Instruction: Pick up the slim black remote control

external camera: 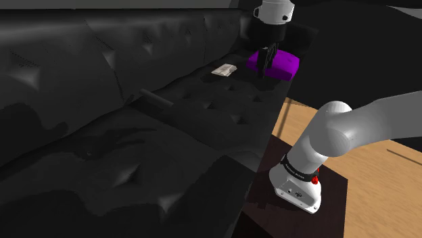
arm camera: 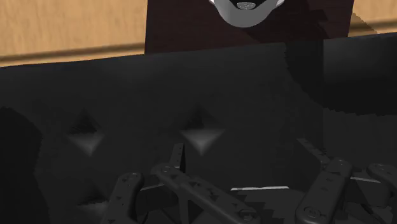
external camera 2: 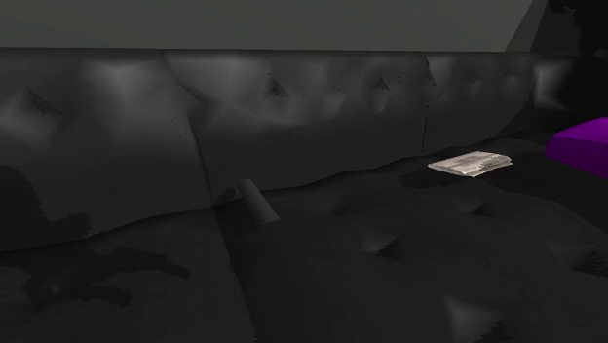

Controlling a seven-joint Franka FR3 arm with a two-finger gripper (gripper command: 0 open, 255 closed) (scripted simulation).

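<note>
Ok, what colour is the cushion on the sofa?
The cushion is bright purple, clearest in the shoulder view.

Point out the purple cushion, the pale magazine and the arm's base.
purple cushion (external camera: 285, 64), shoulder view, on its top face beside the gripper.
magazine (external camera 2: 471, 165), second exterior view, on the middle of its cover.
arm base (external camera: 297, 185), shoulder view, on its white lowest link.

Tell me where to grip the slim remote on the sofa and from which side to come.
Grip the remote across its narrow width near mid-length, coming from above. It is a slim dark bar by the foot of the sofa back, which blocks a rear approach; its long sides suit a pinch. One end seems raised, so match that tilt.
</note>
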